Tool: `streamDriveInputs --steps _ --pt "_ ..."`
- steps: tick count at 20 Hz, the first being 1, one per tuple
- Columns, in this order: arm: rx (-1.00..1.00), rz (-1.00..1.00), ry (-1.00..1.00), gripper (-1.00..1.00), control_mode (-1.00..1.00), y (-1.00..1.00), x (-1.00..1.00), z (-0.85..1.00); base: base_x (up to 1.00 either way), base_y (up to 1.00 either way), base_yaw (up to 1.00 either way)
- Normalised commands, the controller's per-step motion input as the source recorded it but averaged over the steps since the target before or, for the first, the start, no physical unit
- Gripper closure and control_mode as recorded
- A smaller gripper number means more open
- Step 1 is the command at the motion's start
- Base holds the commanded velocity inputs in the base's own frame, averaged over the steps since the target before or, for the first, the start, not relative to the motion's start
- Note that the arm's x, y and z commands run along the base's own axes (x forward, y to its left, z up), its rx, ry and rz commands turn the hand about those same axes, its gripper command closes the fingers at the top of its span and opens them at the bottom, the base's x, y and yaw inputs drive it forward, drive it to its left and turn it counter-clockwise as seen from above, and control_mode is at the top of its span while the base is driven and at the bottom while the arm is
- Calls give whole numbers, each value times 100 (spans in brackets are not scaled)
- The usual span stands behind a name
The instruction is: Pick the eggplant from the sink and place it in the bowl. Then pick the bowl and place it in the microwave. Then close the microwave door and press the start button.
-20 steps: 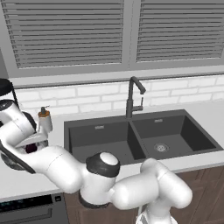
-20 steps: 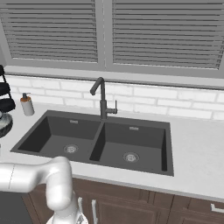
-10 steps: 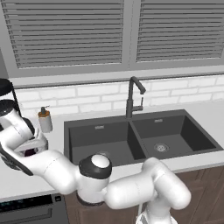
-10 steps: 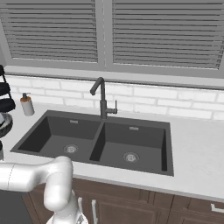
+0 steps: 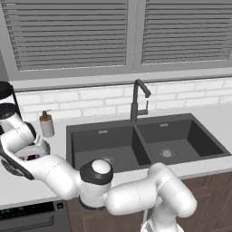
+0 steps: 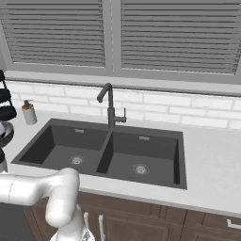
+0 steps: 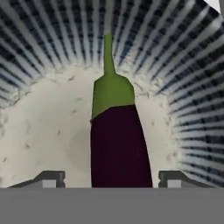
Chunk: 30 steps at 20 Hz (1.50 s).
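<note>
Now, over at the far left, the arm has sunk a little lower beside the counter than it stood a moment ago, while the sink and its black faucet sit just as they did, both basins bare. The soap bottle stands unmoved on the counter to the left of the sink. Since that earlier moment the two finger tips have drawn apart: in the hand view one tip shows at the lower left and the other at the lower right, each clear of the eggplant, so the gripper stands released with nothing pinched. From the left base view the hand itself is mostly hidden behind the arm's own white links at the left edge, and only a dark sliver of something purple shows beneath it; the bowl cannot be made out there. In the right base view the rack shelves are cut off by the left edge. Looking along the hand, the eggplant lies inside the bowl, resting on its pale speckled bottom, green stem cap pointing away from the fingers toward the streaked dark wall. Its purple body runs between the two tips; its near end is hidden at the bottom of that view.
</note>
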Motion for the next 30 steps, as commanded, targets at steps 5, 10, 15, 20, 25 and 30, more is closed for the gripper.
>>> streamDriveInputs --steps 5,10,15,20,25,30 --pt "15 -4 -14 -100 -100 -36 -71 8 0 0 0" --pt "18 -9 -17 -100 -100 -59 -42 32 0 0 0" --pt "15 -10 -9 -100 -100 -63 0 36 0 0 0" --pt "13 0 -2 -100 -100 -22 1 5 0 0 0" --pt "4 2 2 -100 -100 7 34 0 0 0 0" --pt "0 5 7 -100 -100 12 41 0 0 0 0"
